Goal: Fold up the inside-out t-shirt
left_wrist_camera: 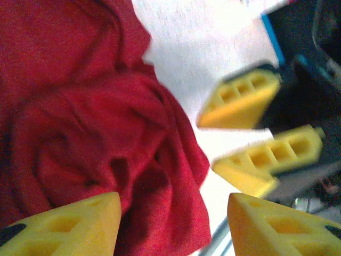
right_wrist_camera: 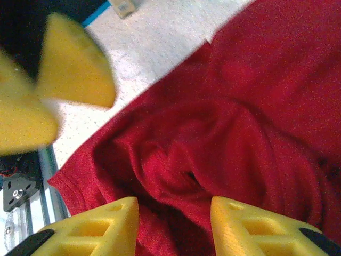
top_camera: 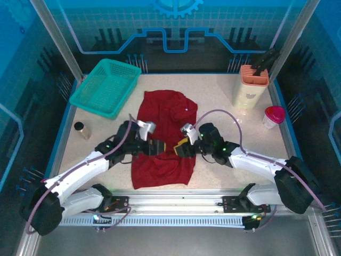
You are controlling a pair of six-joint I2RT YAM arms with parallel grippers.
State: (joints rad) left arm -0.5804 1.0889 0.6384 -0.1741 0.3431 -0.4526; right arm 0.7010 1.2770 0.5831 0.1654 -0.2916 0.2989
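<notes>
Top external view: the dark red inside-out t-shirt (top_camera: pixel 162 165) lies rumpled at the middle of the speckled table (top_camera: pixel 229 122). Its top edge points to 12 o'clock and its bottom hem lies at 6 o'clock, just short of the metal rail (top_camera: pixel 170 200) along the near edge. My left pincer (top_camera: pixel 157 146) reaches in from 8 o'clock and my right pincer (top_camera: pixel 183 146) from 4 o'clock, and the two sit close together over the shirt's middle. Bare table lies open on both sides of the cloth, at 3 and 9 o'clock. A teal basket (top_camera: pixel 85 101) sits at 10 o'clock, near the shirt's top corner but apart from it. A small dark cylinder (top_camera: pixel 81 129) stands at 9 o'clock near the table's side edge. An orange-topped holder (top_camera: pixel 250 88) at 2 o'clock and a pink-lidded cup (top_camera: pixel 274 116) at 3 o'clock stand well apart from the shirt.

Left wrist view: my left pincer (left_wrist_camera: pixel 176 229) is released, its yellow fingers (left_wrist_camera: pixel 69 224) spread over rumpled cloth with nothing clamped. The shirt (left_wrist_camera: pixel 80 122) lies on the 9 o'clock side, with bare table beyond its edge. My right pincer (left_wrist_camera: pixel 256 130) shows there at 3 o'clock, jaws parted.

Right wrist view: my right pincer (right_wrist_camera: pixel 176 224) is released too, fingers (right_wrist_camera: pixel 261 224) apart above folded cloth (right_wrist_camera: pixel 240 122). The stitched edge ends at 8 o'clock beside the rail (right_wrist_camera: pixel 26 213). Bare table opens toward 11 o'clock, beside my left pincer (right_wrist_camera: pixel 50 98).
</notes>
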